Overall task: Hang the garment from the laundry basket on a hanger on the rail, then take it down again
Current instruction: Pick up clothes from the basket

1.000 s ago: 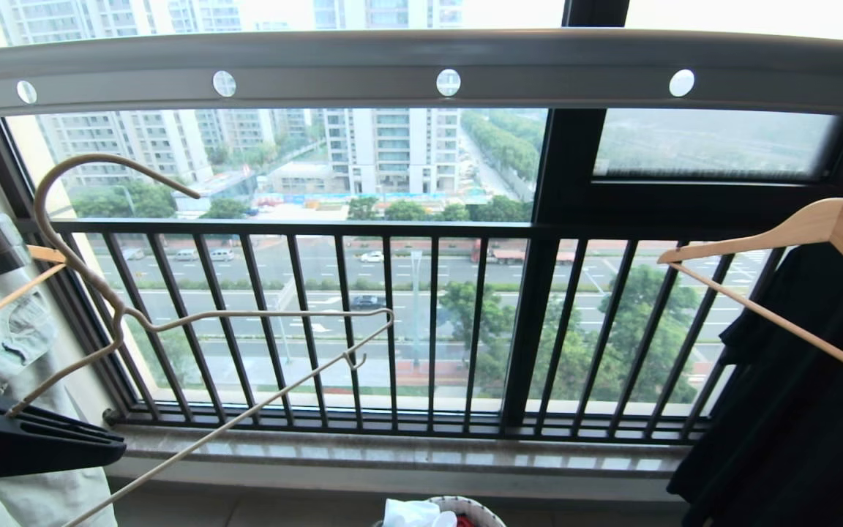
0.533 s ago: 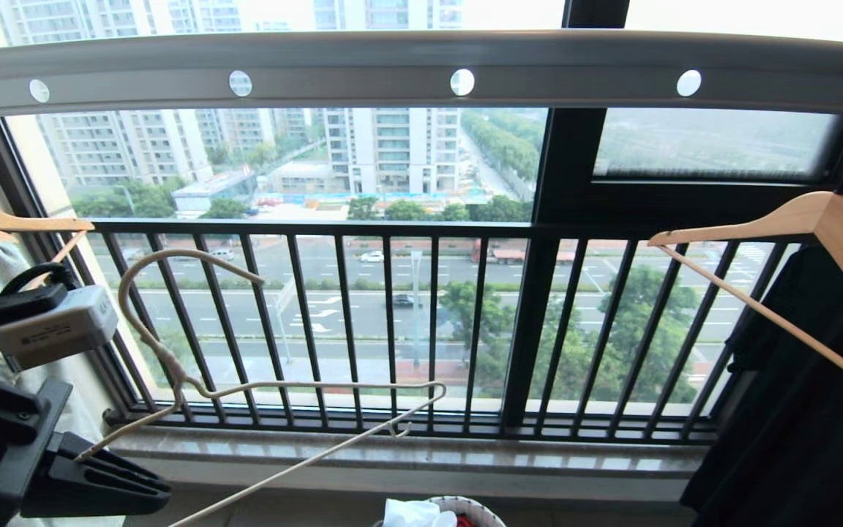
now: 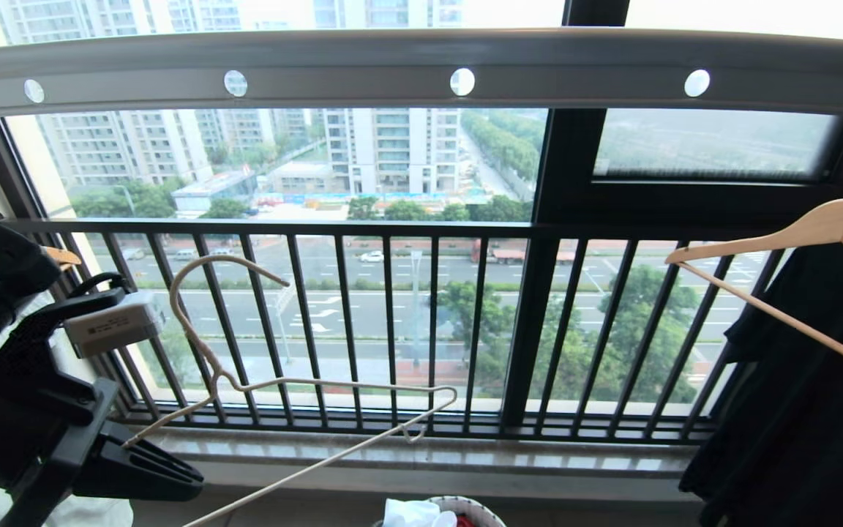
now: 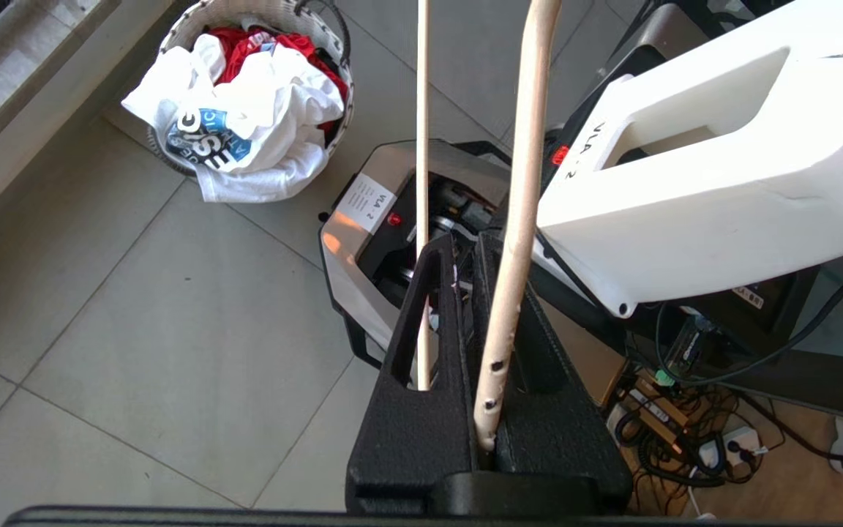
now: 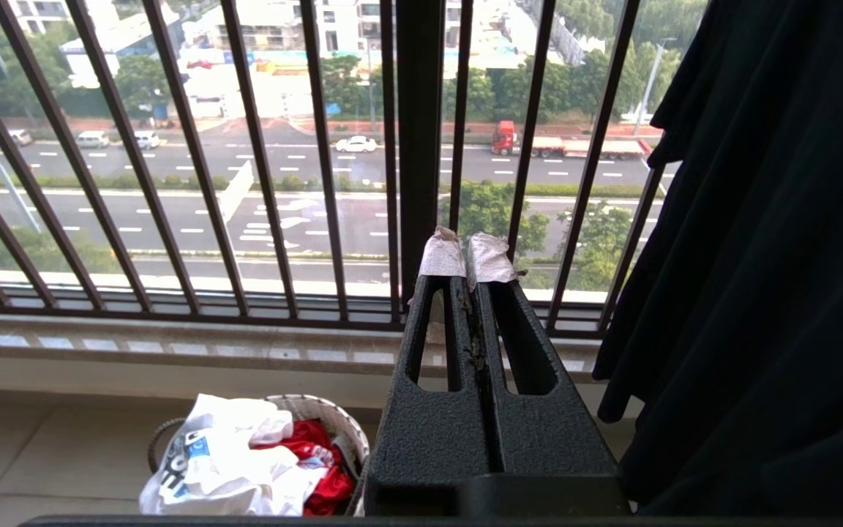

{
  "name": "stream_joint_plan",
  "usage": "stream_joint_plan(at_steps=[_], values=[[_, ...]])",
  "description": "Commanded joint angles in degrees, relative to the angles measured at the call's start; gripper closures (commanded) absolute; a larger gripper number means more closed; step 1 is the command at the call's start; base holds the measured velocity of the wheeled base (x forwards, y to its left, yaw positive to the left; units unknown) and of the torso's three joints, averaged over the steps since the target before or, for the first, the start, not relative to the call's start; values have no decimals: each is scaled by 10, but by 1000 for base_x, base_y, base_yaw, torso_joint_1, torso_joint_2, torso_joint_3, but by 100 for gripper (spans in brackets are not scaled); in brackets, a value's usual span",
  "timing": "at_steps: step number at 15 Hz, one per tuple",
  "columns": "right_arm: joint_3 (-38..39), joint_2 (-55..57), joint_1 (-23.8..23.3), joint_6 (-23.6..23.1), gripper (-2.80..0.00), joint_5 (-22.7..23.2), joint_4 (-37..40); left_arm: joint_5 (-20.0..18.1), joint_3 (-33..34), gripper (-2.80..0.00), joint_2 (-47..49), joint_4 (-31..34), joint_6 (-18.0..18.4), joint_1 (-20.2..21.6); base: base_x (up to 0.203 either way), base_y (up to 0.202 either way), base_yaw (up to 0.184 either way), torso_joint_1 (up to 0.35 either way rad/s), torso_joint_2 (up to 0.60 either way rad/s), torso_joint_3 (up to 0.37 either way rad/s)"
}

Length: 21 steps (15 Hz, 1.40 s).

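The left gripper (image 3: 173, 472) sits at lower left, clamped on the cream wire hanger (image 3: 297, 388), which tilts before the black window railing (image 3: 392, 322), well below the grey rail (image 3: 421, 66). A wooden hanger (image 3: 817, 234) carries a black garment (image 3: 802, 410) at right. The laundry basket (image 3: 476, 509) peeks in below.

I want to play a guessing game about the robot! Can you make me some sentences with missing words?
1. The left gripper is shut on the thin cream ____.
2. The white T-shirt lies in the round woven ____.
3. Beside the T-shirt in the laundry basket there is a ____ cloth.
4. The black garment hangs on a ____ hanger.

Missing words: hanger; basket; red; wooden
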Motion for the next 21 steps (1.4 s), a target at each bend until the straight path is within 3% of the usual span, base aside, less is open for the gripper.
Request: stream_joint_plan(at_steps=[1,7,21], values=[[0,1,0,0,0,0,0,-3,0,0,4,4,2,0,0,0,0,0,0,0],[0,1,0,0,0,0,0,-5,-2,0,14,4,-2,0,0,0,0,0,0,0],[0,1,0,0,0,0,0,-17,-6,0,58,8,3,-1,0,0,0,-85,187,100]])
